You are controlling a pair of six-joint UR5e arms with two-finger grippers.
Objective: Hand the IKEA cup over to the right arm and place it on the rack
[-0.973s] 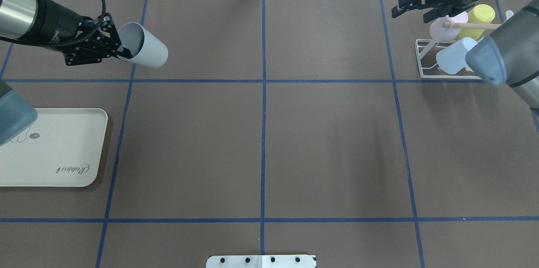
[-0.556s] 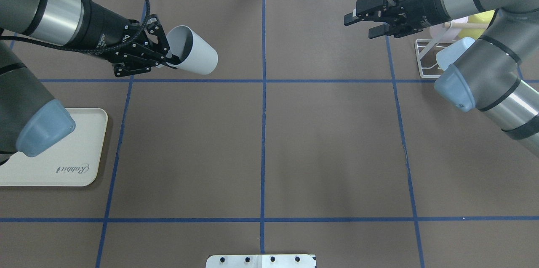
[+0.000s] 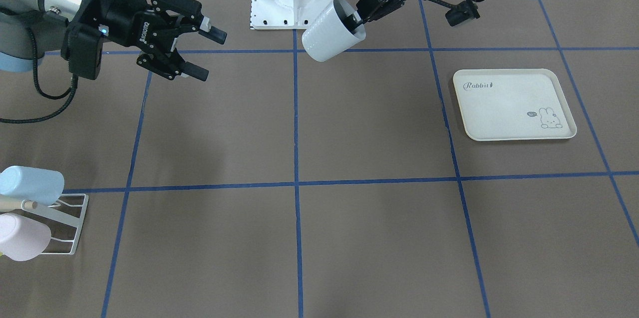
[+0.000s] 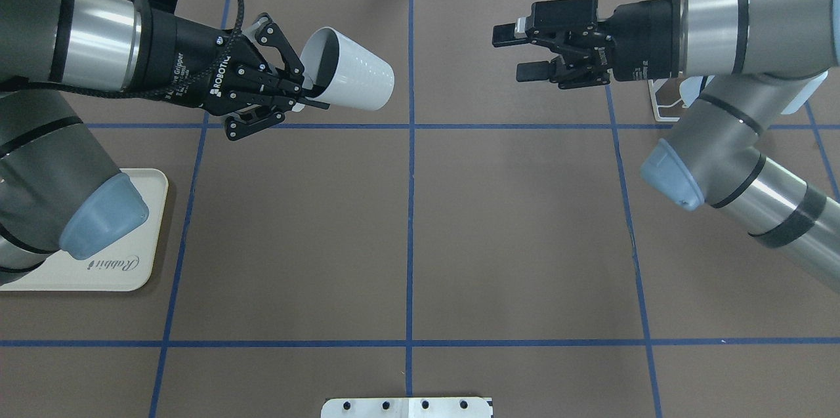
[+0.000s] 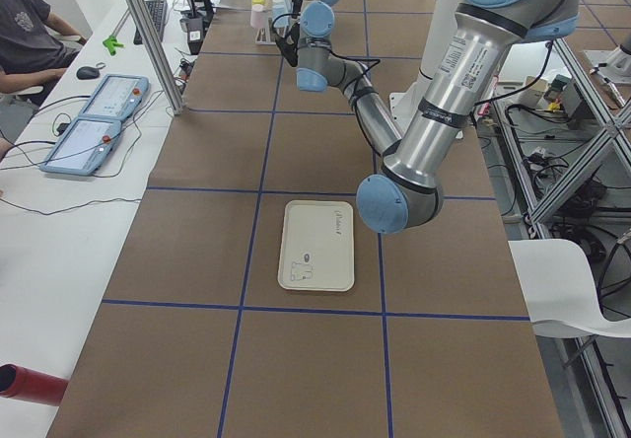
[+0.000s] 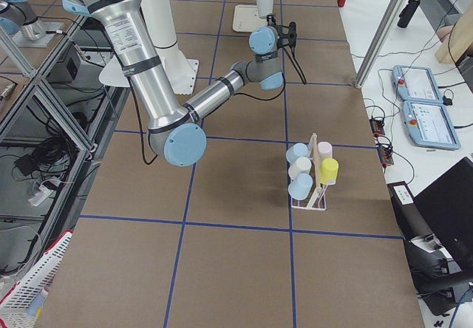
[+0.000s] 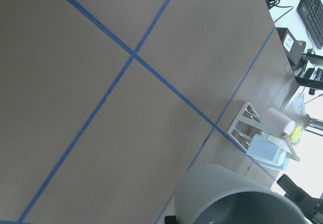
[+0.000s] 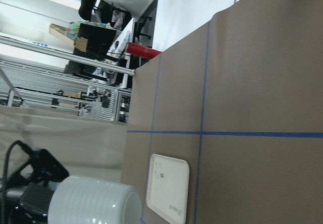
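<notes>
A white IKEA cup [image 4: 354,80] hangs on its side above the table, left of the centre line, its base pointing right. My left gripper [image 4: 307,91] is shut on its rim, one finger inside the mouth. In the front view the cup [image 3: 329,33] sits in front of the robot base. The right arm [image 4: 722,31] reaches in from the right, and its gripper [image 4: 515,52] is open and faces the cup across a gap. The white wire rack [image 3: 70,223] stands at the far right of the table, mostly behind the right arm in the overhead view.
The rack [image 6: 314,188] holds blue, pink, yellow and cream cups and a wooden dowel. A cream rabbit-print tray [image 3: 514,103] lies on the robot's left side. A person sits at a side desk [image 5: 30,34] beyond the table.
The left arm has carried the cup to the right, towards the centre line. The right gripper has moved left, away from the rack and towards the cup, and stays open.
</notes>
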